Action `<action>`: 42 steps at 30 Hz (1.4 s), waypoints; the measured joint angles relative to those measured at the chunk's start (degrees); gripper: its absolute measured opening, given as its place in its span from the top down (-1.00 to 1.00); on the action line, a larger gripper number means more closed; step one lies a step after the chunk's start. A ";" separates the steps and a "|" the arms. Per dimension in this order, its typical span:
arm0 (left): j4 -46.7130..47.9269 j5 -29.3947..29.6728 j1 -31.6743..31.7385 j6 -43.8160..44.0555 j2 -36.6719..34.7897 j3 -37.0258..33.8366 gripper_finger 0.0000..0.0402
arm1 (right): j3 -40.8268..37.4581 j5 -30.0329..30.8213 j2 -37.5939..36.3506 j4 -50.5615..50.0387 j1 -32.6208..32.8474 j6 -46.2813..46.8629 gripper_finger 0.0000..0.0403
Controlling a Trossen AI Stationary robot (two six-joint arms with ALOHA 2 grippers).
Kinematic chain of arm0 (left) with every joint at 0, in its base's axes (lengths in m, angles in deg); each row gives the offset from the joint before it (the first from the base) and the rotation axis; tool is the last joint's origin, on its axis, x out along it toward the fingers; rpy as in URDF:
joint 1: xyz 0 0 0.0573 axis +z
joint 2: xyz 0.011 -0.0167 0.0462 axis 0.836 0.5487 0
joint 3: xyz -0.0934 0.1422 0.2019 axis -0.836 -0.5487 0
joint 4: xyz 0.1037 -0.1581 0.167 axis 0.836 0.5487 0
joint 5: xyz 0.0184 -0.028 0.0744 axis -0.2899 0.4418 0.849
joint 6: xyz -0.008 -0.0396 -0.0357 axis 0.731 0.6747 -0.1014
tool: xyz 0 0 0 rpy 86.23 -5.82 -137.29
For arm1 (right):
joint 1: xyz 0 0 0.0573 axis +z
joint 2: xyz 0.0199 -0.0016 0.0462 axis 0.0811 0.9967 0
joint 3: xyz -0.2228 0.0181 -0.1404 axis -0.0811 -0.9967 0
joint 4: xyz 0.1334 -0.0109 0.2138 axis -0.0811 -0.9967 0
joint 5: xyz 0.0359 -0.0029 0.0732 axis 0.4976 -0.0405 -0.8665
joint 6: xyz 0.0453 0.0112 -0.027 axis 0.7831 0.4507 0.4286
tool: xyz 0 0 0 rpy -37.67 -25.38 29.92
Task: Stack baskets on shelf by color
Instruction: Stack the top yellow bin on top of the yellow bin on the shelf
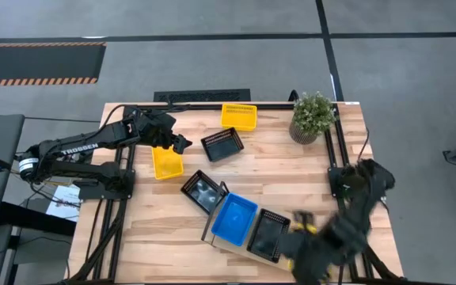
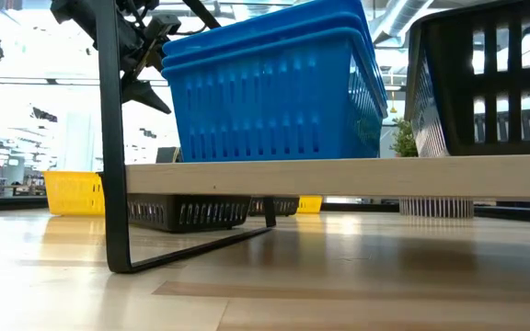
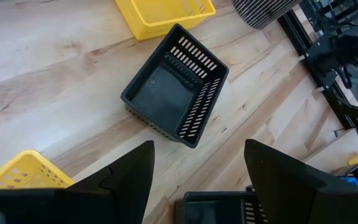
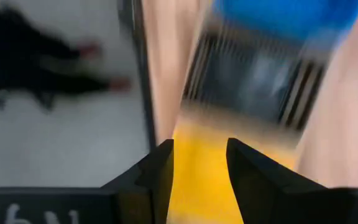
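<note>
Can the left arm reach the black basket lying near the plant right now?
Probably yes. The left gripper is open and empty, and the black basket sits alone on bare table just ahead of it, with nothing lying in between.

Left arm (image 1: 93, 146): dark, jointed links, white "TROSSEN" lettering along forearm, silver collar at elbow end out past table's edge, black cables trailing off it. Left gripper (image 3: 197, 180): two broad matte-black wedge fingers (image 3: 129, 180). Right arm (image 1: 347, 222): dark, bulky, motion-blurred. Right gripper (image 4: 199, 180): black angular fingers; white marking on housing, unreadable.
</note>
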 joint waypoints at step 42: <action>2.05 4.62 0.00 2.28 -0.10 0.00 -0.18 | -36.45 -4.17 -1.94 41.79 -68.85 -52.72 0.10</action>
